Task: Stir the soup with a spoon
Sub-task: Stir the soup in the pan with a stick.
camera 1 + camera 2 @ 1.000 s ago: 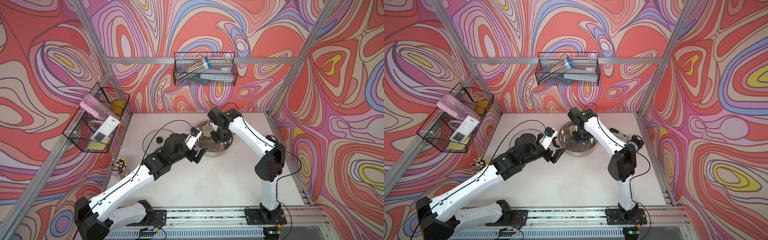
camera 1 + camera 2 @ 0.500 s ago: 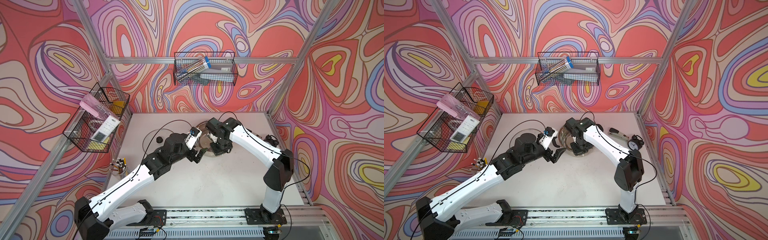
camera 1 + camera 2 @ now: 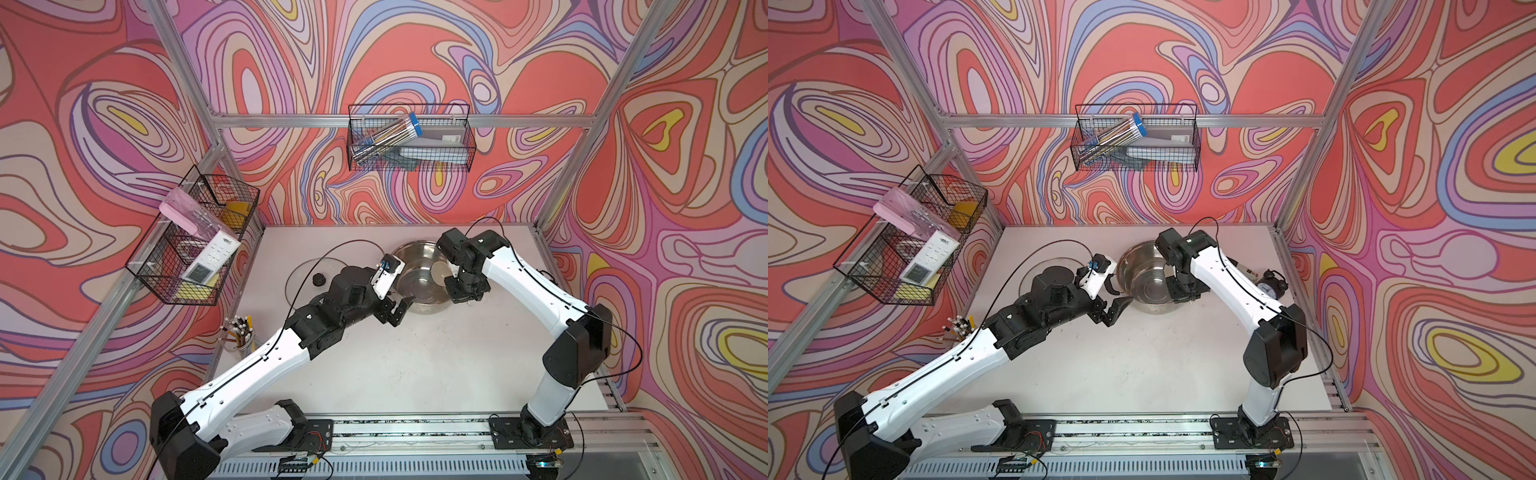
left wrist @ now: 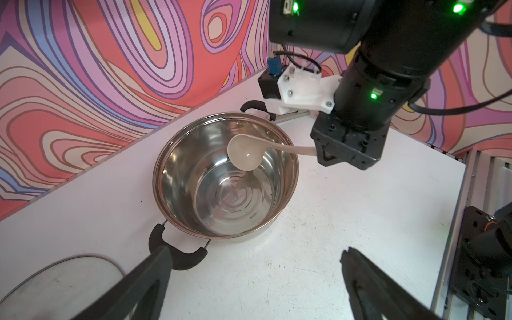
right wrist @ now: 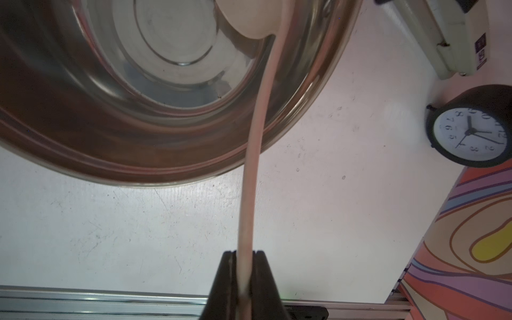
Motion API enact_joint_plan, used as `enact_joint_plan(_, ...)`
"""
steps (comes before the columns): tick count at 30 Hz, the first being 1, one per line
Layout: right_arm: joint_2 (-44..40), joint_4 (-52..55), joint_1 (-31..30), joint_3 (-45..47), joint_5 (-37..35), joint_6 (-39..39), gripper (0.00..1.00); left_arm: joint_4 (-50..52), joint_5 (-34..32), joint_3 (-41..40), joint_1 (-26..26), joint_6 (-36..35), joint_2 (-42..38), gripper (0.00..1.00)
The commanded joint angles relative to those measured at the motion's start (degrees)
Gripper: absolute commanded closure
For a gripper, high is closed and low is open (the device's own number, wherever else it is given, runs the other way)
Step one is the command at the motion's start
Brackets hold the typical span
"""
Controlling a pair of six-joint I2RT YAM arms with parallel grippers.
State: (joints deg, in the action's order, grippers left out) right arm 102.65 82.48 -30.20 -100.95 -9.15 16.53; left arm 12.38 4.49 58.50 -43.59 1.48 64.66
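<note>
The shiny steel pot (image 3: 415, 270) (image 3: 1142, 282) (image 4: 177, 171) (image 5: 83, 110) stands at the back middle of the table; no soup shows inside, only its bare bottom. The cream spoon (image 3: 440, 272) (image 4: 243, 152) (image 5: 255, 155) hangs with its bowl inside the pot, its thin handle crossing the rim. My right gripper (image 3: 463, 291) (image 3: 1181, 293) (image 4: 327, 156) (image 5: 244, 253) is shut on that handle just outside the pot's rim. My left gripper (image 3: 399, 309) (image 3: 1115, 301) (image 4: 255, 249) stands open and empty beside the pot's near black loop handle (image 4: 180, 255).
A glass lid (image 3: 307, 276) (image 4: 55, 279) lies left of the pot, under my left arm. A black clock (image 3: 1271, 284) (image 5: 471, 133) and a white device (image 5: 448, 36) sit at the right. A pencil cup (image 3: 240, 336) stands at the left edge. Wire baskets (image 3: 195, 241) (image 3: 409, 141) hang on the walls.
My right gripper has carried the spoon from over the pot's middle toward the front, then out to the right rim. The left arm has stayed put.
</note>
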Motion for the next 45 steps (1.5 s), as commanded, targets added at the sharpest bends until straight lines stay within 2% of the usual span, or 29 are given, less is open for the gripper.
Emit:
enact_joint_plan(1, 4.3, -0.6, 0.3, -4.3, -1.9, -2.2, 1.0, -1.1, 0.1, 1.5, -0.4, -0.8, 0.6, 0.01)
enact_joint_plan(8, 11.0, -1.0, 0.1, -13.0, 3.6, -3.5, 1.0, -1.5, 0.3, 2.4, -0.4, -1.0, 1.6, 0.01)
enact_joint_plan(13, 12.6, -1.2, -2.4, -16.1, 7.5, -4.1, 1.0, -1.7, 1.0, 3.5, -0.4, -0.9, 2.7, 0.01)
enact_joint_plan(18, 11.0, -1.6, -5.3, -14.1, 8.9, -3.4, 1.0, -1.8, 1.9, 3.8, -0.4, -0.7, 3.0, 0.01)
enact_joint_plan(23, 5.2, -3.9, -5.7, -6.5, 10.0, -1.2, 1.0, -2.2, 2.3, 3.5, -0.4, -0.2, 2.8, 0.01)
enact_joint_plan(29, -0.8, -3.7, -5.7, 2.0, 5.1, 0.4, 1.0, -2.7, 2.2, 2.7, -0.4, 0.1, 2.5, 0.01)
enact_joint_plan(35, -4.6, -3.7, -2.9, 5.7, 0.2, 2.1, 1.0, -2.7, 2.0, 2.4, -0.4, 0.3, 2.0, 0.01)
enact_joint_plan(39, -3.3, -4.5, -0.9, 3.9, -0.1, 1.4, 1.0, -2.5, 2.1, 2.2, -0.4, 0.5, 1.9, 0.01)
enact_joint_plan(45, 3.4, -4.4, -0.4, -3.5, -0.8, -0.2, 1.0, -2.6, 1.6, 2.1, -0.4, 0.2, 1.6, 0.01)
